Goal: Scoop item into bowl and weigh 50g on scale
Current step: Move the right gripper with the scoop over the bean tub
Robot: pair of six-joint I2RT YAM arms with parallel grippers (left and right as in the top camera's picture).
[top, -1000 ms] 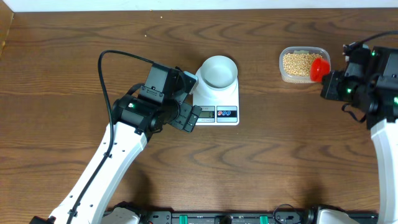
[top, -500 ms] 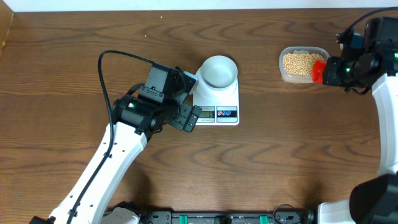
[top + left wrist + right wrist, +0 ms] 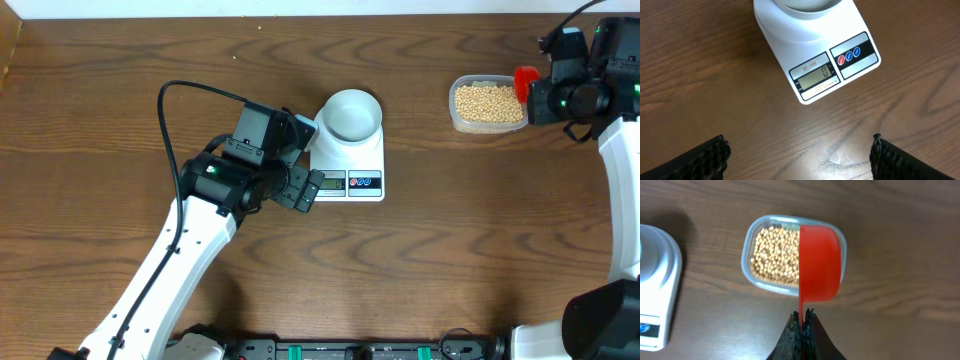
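Scooping step: the red scoop is poised over the tub, and the bowl looks empty.

On the table [image 3: 450, 250], the scale [image 3: 815, 50] lies just ahead of the left hand [image 3: 799, 150], which hangs wide open and holds nothing. The clear tub [image 3: 746, 250] sits straight ahead of the right hand [image 3: 802, 320]. The white bowl [image 3: 351, 113] rests on the scale's far end. The right hand is pinched tight on the handle of the red scoop [image 3: 819, 262], whose cup hangs over the tub's right half. From here I can't quite tell whether it is loaded. The beans [image 3: 775, 255] lie in the tub beside it. Next, I'd judge, comes a dip, a level lift, then a carry well off to that hand's left.
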